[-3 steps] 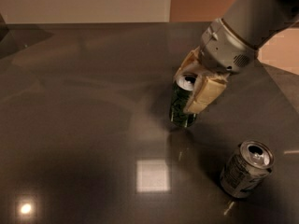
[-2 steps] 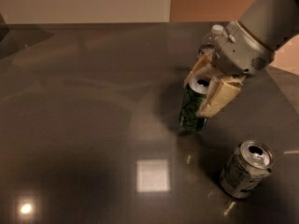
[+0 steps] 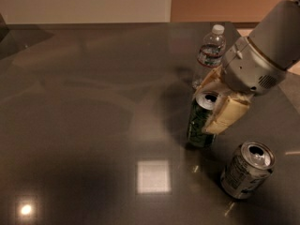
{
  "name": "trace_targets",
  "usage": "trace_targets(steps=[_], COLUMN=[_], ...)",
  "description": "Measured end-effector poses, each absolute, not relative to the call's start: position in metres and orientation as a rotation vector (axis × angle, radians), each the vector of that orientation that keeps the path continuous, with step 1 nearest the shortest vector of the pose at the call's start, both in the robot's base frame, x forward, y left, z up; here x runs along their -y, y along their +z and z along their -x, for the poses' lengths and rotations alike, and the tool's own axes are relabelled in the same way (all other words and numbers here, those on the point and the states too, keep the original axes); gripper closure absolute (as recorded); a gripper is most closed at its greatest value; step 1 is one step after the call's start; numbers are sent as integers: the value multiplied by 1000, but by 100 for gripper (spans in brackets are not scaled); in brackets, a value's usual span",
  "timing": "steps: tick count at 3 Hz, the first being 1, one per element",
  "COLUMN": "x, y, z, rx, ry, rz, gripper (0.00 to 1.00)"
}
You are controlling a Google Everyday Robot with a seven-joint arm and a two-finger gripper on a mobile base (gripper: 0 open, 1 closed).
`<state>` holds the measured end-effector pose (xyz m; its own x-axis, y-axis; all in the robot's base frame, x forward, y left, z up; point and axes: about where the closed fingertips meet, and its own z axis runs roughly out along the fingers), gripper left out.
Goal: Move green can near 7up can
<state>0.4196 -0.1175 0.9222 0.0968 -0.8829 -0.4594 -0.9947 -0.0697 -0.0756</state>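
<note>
The green can [image 3: 200, 123] is held upright just above the dark table [image 3: 84, 107], right of centre, dark green with a mottled pattern and an open silver top. My gripper [image 3: 216, 104] comes in from the upper right and is shut on the green can, with a cream finger [image 3: 225, 116] down its right side and another behind its top. The 7up can [image 3: 247, 170], silver-grey with dark print, stands upright at the lower right, a short gap from the green can.
A clear plastic water bottle [image 3: 209, 55] with a white cap stands behind the gripper. The arm's grey wrist [image 3: 260, 64] fills the upper right. Light glare spots lie on the table front [image 3: 152, 176].
My gripper has carried the green can to the right and toward the front, closer to the 7up can. The water bottle has come into view behind the arm.
</note>
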Motion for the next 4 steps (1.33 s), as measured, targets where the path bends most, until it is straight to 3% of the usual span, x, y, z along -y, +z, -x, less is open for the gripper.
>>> trace_targets(steps=[1,2,4], x=[118,121,125], y=[913,908,901], z=[-411,-405,-399], rx=[-2003,-2111,-2172], ry=[348,299,312], rz=[1900,1785,1635], gripper=[100,83,36])
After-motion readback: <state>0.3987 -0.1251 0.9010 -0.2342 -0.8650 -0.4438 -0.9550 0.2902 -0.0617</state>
